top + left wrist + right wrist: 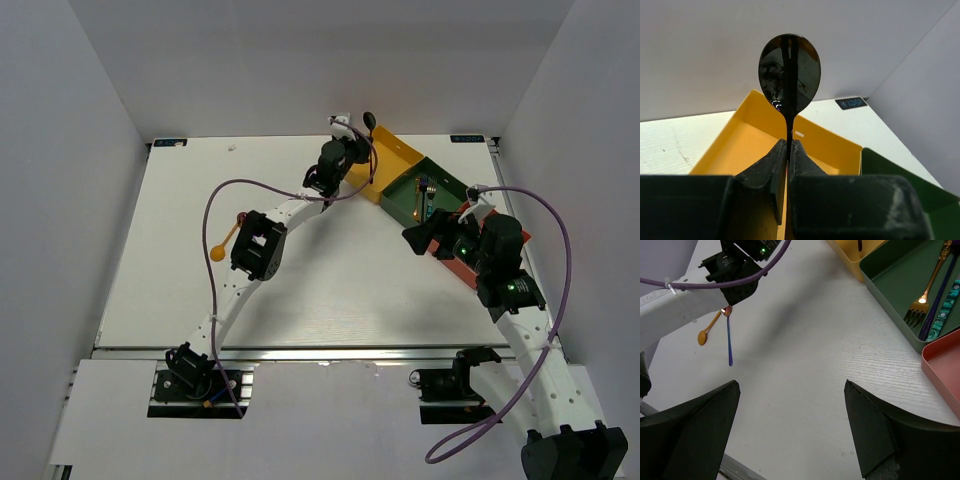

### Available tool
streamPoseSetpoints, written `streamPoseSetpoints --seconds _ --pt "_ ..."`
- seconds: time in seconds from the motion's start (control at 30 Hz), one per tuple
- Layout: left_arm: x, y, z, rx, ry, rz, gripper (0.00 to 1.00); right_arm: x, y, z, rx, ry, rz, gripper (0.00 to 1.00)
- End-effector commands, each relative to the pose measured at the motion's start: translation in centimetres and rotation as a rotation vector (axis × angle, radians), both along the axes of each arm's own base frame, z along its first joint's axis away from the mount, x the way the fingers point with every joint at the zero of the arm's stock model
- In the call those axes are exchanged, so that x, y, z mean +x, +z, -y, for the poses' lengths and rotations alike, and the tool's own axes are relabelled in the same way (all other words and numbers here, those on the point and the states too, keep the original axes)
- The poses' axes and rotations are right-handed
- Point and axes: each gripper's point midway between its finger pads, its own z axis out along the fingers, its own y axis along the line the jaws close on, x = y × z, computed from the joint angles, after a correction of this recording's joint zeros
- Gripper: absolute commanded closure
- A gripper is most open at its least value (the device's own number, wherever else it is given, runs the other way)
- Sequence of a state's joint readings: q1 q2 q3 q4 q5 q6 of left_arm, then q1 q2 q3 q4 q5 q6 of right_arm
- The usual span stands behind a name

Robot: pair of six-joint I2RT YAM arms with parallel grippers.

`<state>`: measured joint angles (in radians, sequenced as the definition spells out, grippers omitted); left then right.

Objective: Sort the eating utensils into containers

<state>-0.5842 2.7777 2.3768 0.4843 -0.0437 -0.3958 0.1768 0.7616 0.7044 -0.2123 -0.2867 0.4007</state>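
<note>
My left gripper [789, 150] is shut on the thin handle of a dark spoon [789, 75], which stands upright above the near side of the yellow tray [745, 145]. In the top view this gripper [352, 140] is at the yellow tray's [400, 160] left edge, with the spoon bowl [369, 121] above it. My right gripper [791, 387] is open and empty over bare table, in front of the dark green tray [890, 270], which holds a gold fork [927, 290], a purple utensil [940, 295] and a teal-handled one [949, 305]. An orange spoon [707, 332] and a purple-blue utensil [729, 342] lie by the left arm.
The red-orange tray [942, 367] sits to the right of the green one and is mostly covered by my right arm in the top view [470, 265]. The left arm [260, 245] stretches diagonally across the table. The orange spoon [222, 245] lies on its left side. White walls enclose the table.
</note>
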Motion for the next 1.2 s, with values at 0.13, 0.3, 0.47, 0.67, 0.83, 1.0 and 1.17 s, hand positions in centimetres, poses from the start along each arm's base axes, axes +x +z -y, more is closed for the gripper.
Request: streamPoseSetpoints --seconds 0.13,0.3,0.47,0.67,0.83,1.0,1.17 --pt "-1.5 3.1 2.0 0.002 -0.059 0.054 0.63 0.0 0.0 0.3 -0.020 -0.005 0.025 0.11" --pt "-2.3 3.5 2.8 0.034 -0.049 0.054 0.15 -0.1 0.2 0.3 -0.018 -0.004 0.030 0.11" --pt "-3.1 8.3 1.9 0.025 -0.014 0.083 0.02 0.0 -0.1 0.3 -0.018 -0.002 0.031 0.11" --pt "-4.3 13.4 -5.4 0.045 0.281 -0.071 0.02 0.5 -1.1 -0.1 -0.017 0.018 0.027 0.10" --pt "-10.1 11.8 -17.4 0.191 0.736 -0.380 0.02 0.6 -2.8 -0.2 -0.020 0.018 -0.033 0.11" --pt "-16.5 5.5 -24.5 0.320 0.927 -0.608 0.02 1.0 -4.0 0.5 -0.059 -0.021 -0.091 0.11" --pt "-19.9 0.6 -28.0 0.387 1.006 -0.730 0.03 0.6 -5.3 0.4 -0.082 0.001 -0.140 0.11"
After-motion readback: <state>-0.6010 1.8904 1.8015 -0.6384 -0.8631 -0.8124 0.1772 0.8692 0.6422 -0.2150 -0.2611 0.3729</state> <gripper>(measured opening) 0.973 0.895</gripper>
